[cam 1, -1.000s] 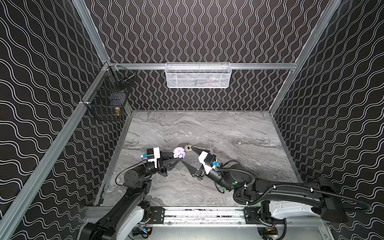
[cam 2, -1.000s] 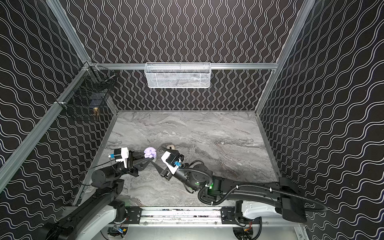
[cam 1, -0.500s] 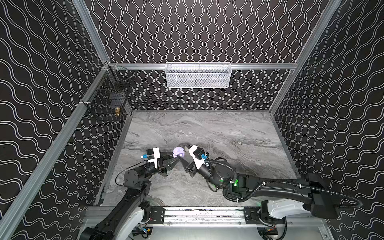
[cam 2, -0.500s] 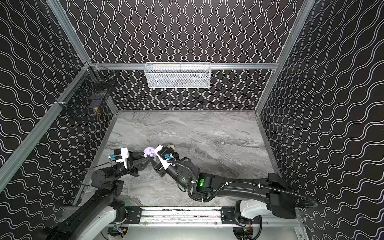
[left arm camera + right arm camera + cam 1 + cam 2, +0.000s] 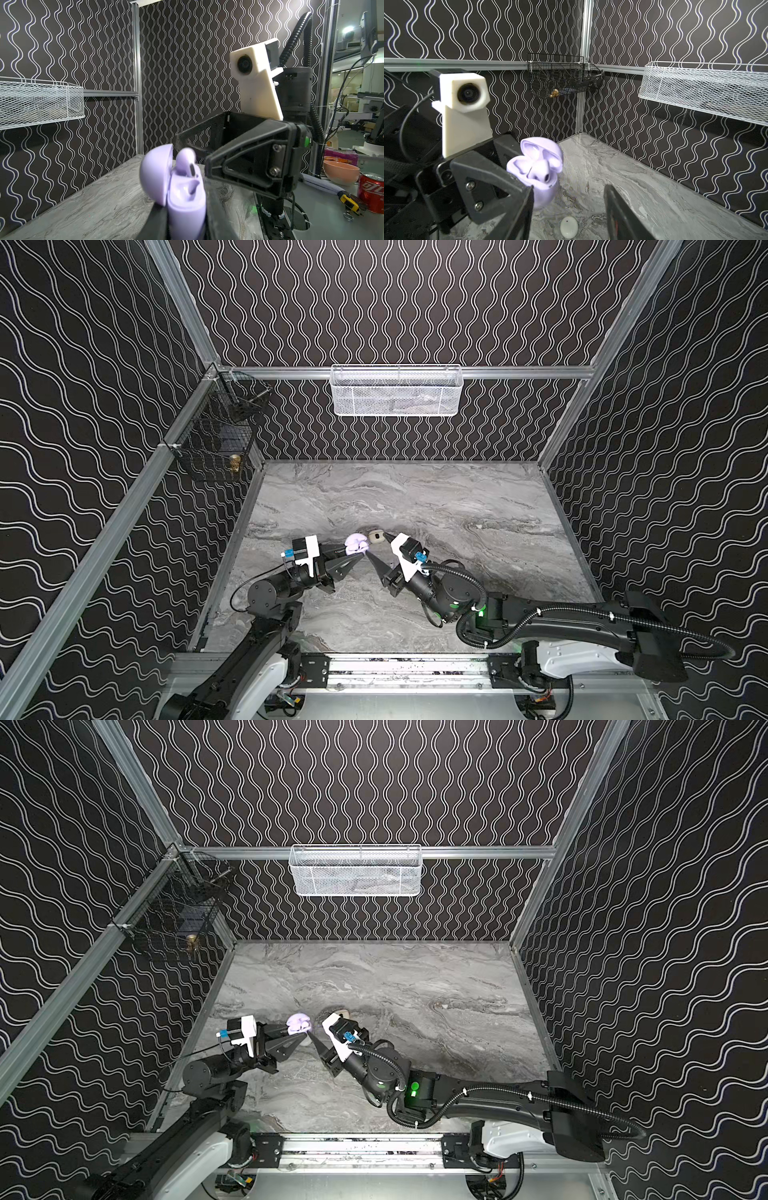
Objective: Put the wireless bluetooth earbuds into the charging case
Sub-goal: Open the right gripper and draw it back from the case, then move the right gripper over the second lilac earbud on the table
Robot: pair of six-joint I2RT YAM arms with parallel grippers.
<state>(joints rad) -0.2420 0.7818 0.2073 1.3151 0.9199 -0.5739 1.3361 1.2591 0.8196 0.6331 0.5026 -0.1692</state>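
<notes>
**Operator:** Where is the case?

**Me:** My left gripper [image 5: 355, 551] is clamped on the body of the lavender plastic charging case [image 5: 356, 542]. I hold it well above the front left part of the grey marbled tabletop [image 5: 457, 506]. Its domed lid [image 5: 154, 172] is swung back and open. The base does not touch the table.

**Operator:** And the earbuds?

**Me:** I can see one. A pale lavender stemmed earbud [image 5: 186, 161] stands in a well of the case, stem down. Its rounded head pokes up above the rim, in front of the lid.

**Operator:** What about your other arm?

**Me:** My right gripper [image 5: 379, 548] sits just beside the case, facing my left one. Its jaws stand moderately apart with nothing between them. In the right wrist view, a small white oval object [image 5: 569, 227] with a dark dot lies on the table under that gap. It is below the case and apart from it.
</notes>
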